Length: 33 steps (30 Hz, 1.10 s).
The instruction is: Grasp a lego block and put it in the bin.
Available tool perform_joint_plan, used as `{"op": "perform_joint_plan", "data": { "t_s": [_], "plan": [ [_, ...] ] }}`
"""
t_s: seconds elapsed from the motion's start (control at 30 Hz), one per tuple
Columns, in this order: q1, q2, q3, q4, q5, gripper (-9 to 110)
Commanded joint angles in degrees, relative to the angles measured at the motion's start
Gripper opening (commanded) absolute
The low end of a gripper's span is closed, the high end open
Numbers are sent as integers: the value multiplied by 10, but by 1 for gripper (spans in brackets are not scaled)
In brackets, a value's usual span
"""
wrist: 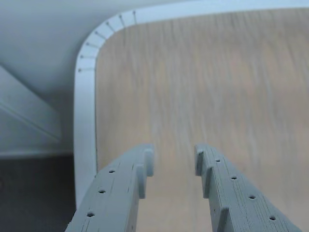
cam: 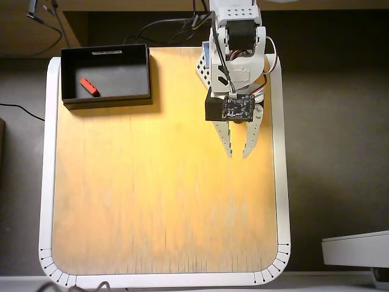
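Observation:
In the overhead view the small red lego block [cam: 89, 87] lies on the floor of the black bin [cam: 107, 97] at the table's back left corner. My gripper [cam: 238, 154] hangs over the right half of the table, far from the bin, with its two grey fingers apart and nothing between them. In the wrist view the gripper [wrist: 174, 157] is open and empty above bare wood; neither the block nor the bin shows there.
The wooden table top [cam: 158, 194] has a white rim [cam: 46, 182] with rounded corners, one of which shows in the wrist view [wrist: 86, 96]. The arm's base [cam: 237, 36] stands at the back edge. A white object [cam: 358, 249] sits off the table at lower right.

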Motion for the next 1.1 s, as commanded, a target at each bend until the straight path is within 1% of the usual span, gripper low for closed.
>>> {"op": "perform_joint_plan", "data": {
  "t_s": [0.0, 0.13, 0.3, 0.5, 0.73, 1.07],
  "plan": [
    [-7, 45, 25, -3, 14, 3],
    [-11, 87, 71, -3, 25, 0],
    [-11, 134, 129, -6, 31, 0],
    [-12, 200, 226, -42, 40, 0],
    [-18, 261, 303, -47, 53, 0],
    [-10, 301, 394, -78, 69, 0]
  ]
}}
